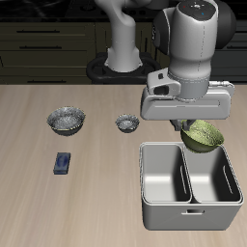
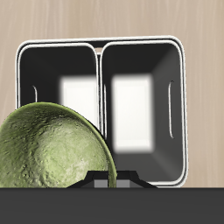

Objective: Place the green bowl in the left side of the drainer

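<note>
Green bowl [image 2: 54,159] hangs tilted from the fingers [image 1: 190,131], clamped on its rim, above the drainer's [image 1: 145,183] back edge. Carrying step, I judge; next, shift toward six o'clock over the left compartment, lower, release onto nothing else on the tabletop [image 1: 58,207].

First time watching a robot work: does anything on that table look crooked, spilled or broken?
Only the green bowl: it hangs steeply tilted in the pincer above the drainer's back rim, not flat on the table. Nothing looks spilled or broken.
</note>
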